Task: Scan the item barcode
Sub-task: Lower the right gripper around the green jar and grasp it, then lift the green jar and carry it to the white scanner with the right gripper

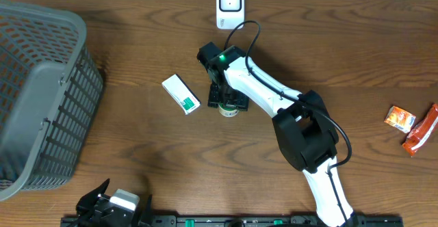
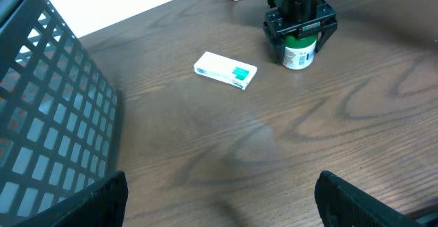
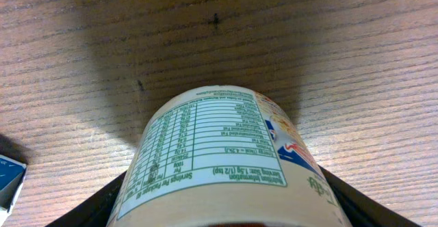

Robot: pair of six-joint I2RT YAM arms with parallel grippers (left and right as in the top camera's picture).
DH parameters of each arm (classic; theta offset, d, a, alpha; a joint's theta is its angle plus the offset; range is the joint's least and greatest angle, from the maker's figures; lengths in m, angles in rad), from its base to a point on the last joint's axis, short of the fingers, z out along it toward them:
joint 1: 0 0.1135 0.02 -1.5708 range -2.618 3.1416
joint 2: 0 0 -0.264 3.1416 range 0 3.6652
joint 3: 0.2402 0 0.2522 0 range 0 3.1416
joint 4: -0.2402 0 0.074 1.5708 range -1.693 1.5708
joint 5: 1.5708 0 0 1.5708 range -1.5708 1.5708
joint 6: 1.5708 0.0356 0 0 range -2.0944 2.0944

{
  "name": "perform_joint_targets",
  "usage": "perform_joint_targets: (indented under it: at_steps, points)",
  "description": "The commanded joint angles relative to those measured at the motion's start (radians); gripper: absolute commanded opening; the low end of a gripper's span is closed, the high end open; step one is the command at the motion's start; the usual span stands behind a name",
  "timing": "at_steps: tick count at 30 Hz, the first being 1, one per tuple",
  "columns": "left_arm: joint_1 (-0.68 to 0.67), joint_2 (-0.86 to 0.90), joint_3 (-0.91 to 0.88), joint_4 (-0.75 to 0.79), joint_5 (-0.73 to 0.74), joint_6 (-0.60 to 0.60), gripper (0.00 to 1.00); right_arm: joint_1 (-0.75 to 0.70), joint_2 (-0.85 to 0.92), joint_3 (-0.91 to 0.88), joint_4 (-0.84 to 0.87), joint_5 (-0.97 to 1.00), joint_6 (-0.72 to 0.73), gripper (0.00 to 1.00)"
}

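Note:
A small white jar with a green and white label stands upright on the wooden table, just right of centre. My right gripper reaches down over it from above. In the right wrist view the jar fills the gap, with a black finger pressed against each side. The left wrist view shows the same jar held between the right gripper's fingers. A white scanner stands at the table's far edge. My left gripper hangs open near the front left, holding nothing.
A white box with green print lies left of the jar. A grey mesh basket fills the left side. An orange packet and a red packet lie at the far right.

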Motion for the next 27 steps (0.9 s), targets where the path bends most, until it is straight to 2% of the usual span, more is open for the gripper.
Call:
perform_joint_targets:
  at_steps: [1,6,9,14,20,27]
  points:
    - [0.004,-0.006,0.005,0.003,0.015,0.006,0.86,-0.015,0.019,0.020,-0.008,-0.033,0.009,0.68]
    - [0.004,-0.006,0.005,0.003,0.015,0.006,0.86,-0.031,0.019,0.029,-0.023,-0.051,-0.021,0.67]
    - [0.004,-0.006,0.005,0.003,0.015,0.006,0.86,-0.037,0.018,0.068,-0.088,-0.065,-0.032,0.66]
    - [0.004,-0.006,0.005,0.003,0.015,0.006,0.86,-0.047,0.018,0.187,-0.233,-0.194,-0.181,0.68]
    - [0.004,-0.006,0.005,0.003,0.015,0.006,0.86,-0.074,0.018,0.221,-0.326,-0.393,-0.323,0.67]
    - [0.004,-0.006,0.005,0.003,0.015,0.006,0.86,-0.098,0.018,0.221,-0.410,-0.411,-0.381,0.66]
